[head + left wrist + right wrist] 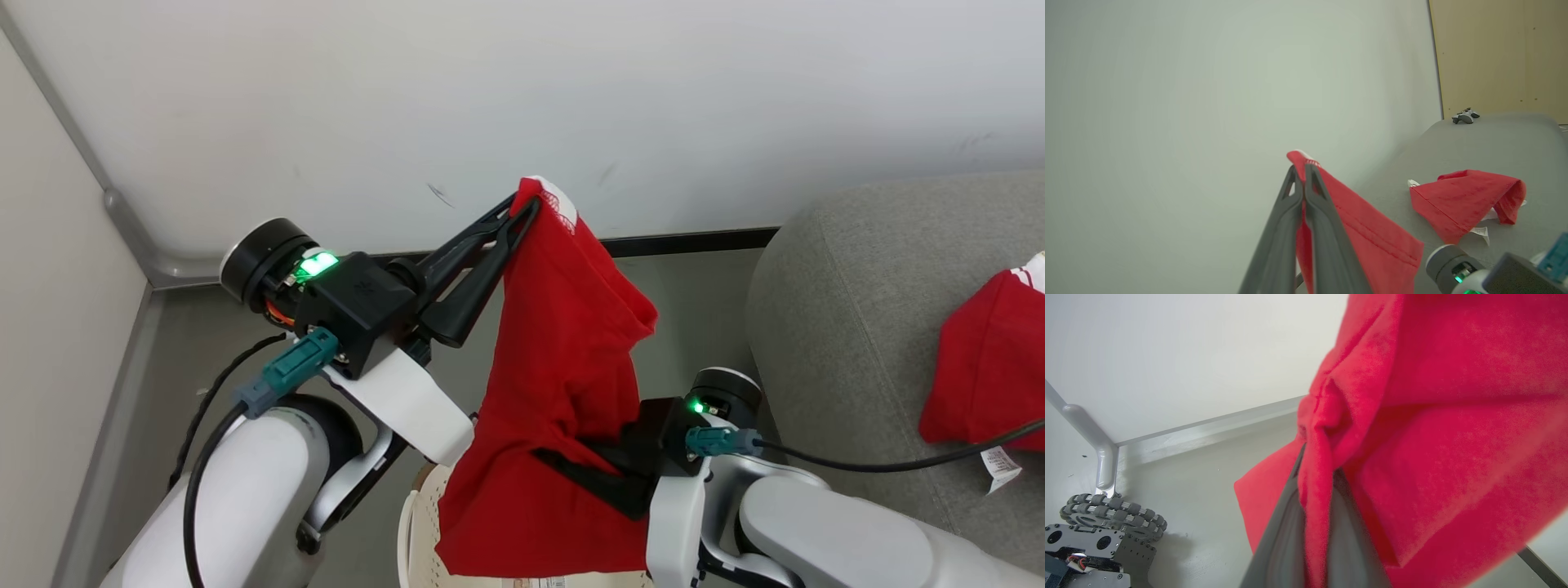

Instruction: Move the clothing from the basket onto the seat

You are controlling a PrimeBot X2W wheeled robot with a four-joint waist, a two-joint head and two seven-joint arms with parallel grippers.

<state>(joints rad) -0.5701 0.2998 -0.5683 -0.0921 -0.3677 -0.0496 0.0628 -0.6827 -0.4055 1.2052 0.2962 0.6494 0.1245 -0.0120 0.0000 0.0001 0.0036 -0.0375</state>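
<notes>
spanning the right side of the head view, the light-grey seat (pixel 849 327) stands against a white wall (pixel 522 98). a bit of the cream basket (pixel 418 510) shows at the bottom edge. a red garment (pixel 563 359) hangs above the basket, off the seat. a second red garment (pixel 988 376) lies crumpled on the seat cushion. the left tool (pixel 526 211) is clenched on the hanging garment's white-trimmed top corner; the right tool (pixel 1318 486) is clenched on a fold lower down. a small grey game controller (pixel 1466 116) rests on the seat's far part.
</notes>
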